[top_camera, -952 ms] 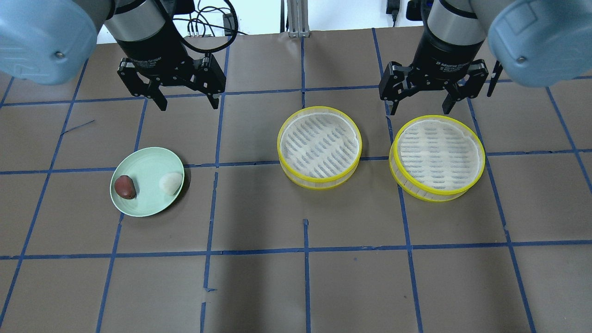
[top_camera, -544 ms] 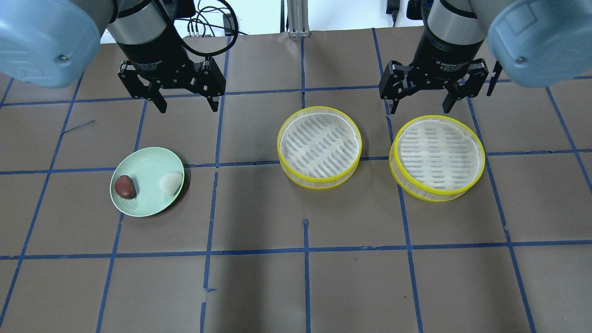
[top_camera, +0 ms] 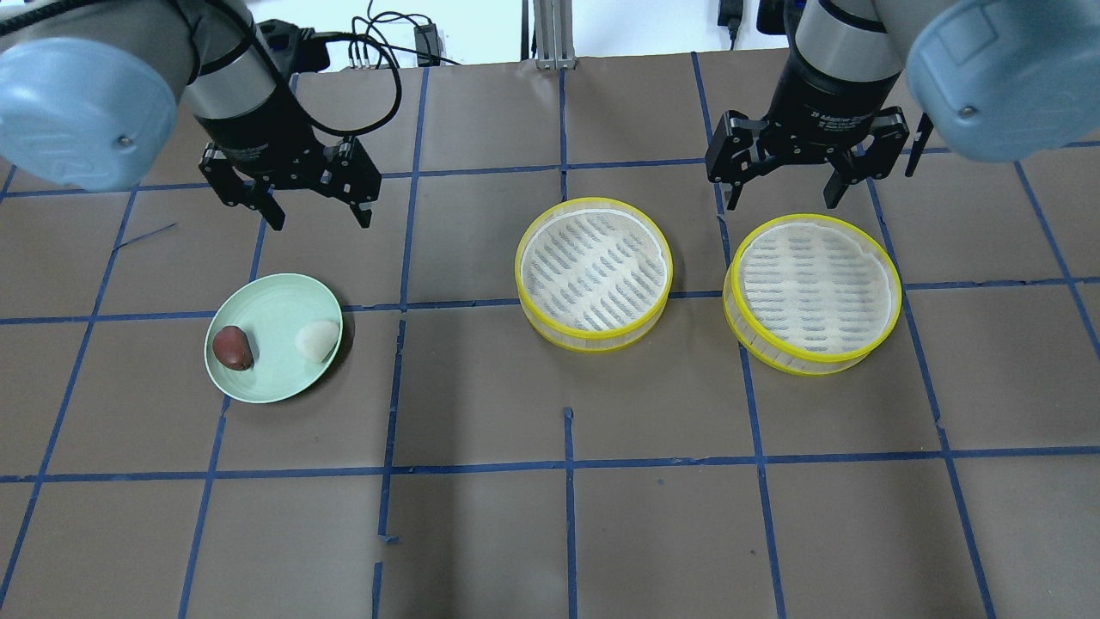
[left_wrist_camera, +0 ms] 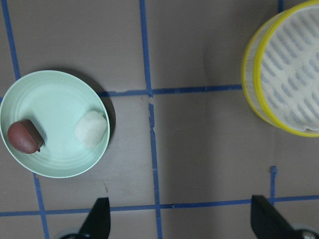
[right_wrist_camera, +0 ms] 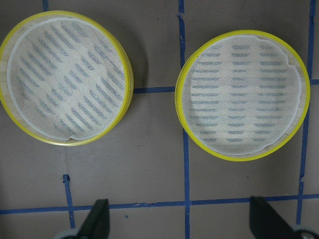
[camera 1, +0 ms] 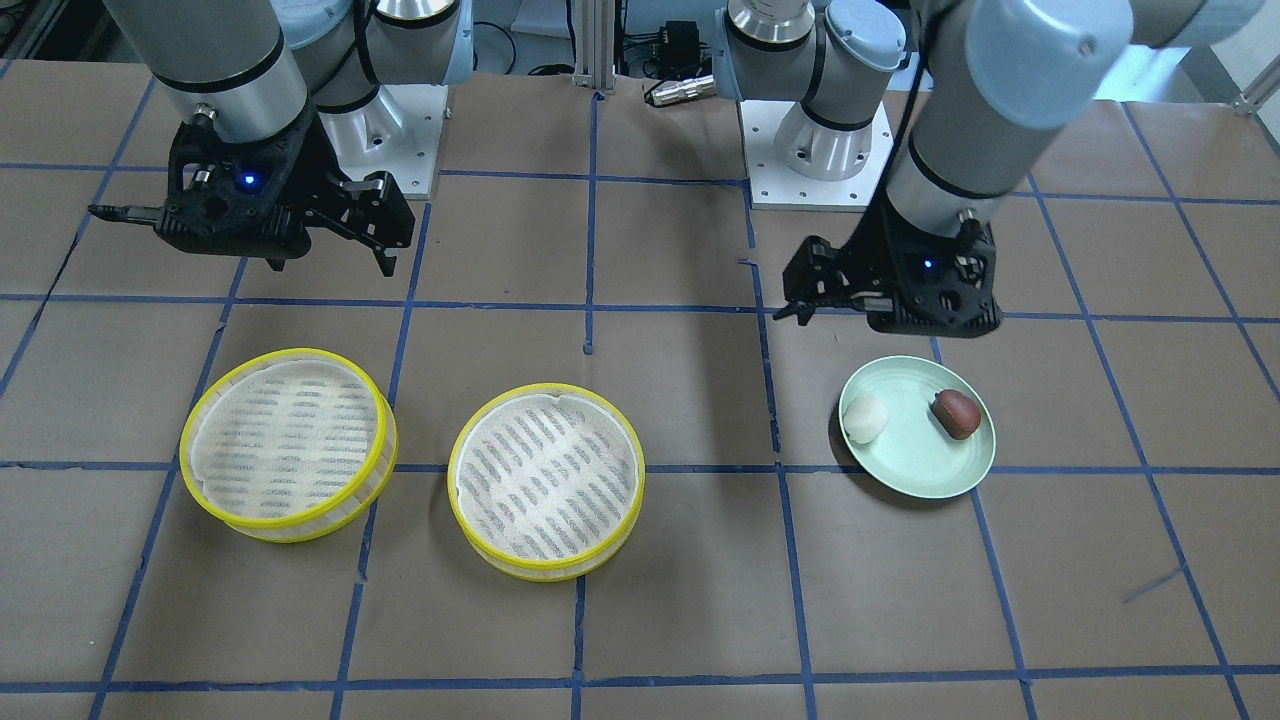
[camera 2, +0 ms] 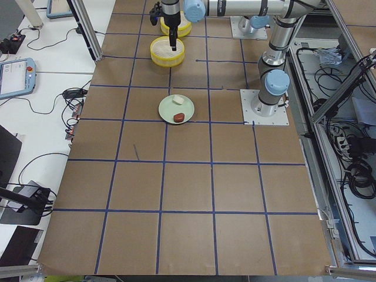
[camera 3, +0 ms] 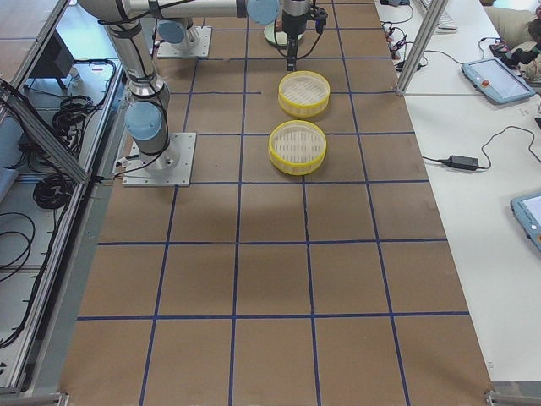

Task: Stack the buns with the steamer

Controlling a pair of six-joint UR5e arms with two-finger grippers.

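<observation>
A reddish-brown oval bun (top_camera: 233,347) and a white bun (top_camera: 316,340) lie on a pale green plate (top_camera: 275,301) at the table's left. Two yellow-rimmed steamer trays stand empty side by side, one in the middle (top_camera: 594,273) and one to the right (top_camera: 812,292). My left gripper (top_camera: 320,219) is open and empty, above the table just behind the plate. My right gripper (top_camera: 782,202) is open and empty, behind the right tray. The left wrist view shows the plate (left_wrist_camera: 50,99), the white bun (left_wrist_camera: 91,129) and the reddish-brown bun (left_wrist_camera: 24,137). The right wrist view shows both trays (right_wrist_camera: 65,77) (right_wrist_camera: 242,94).
The table is brown paper with a blue tape grid. Both arm bases (camera 1: 820,150) stand at the table's back edge, with cables behind them. The middle tray's rim (left_wrist_camera: 249,74) shows at the right of the left wrist view.
My left gripper has moved down and a little left, closer to the plate. The right gripper, buns and trays have hardly moved.
</observation>
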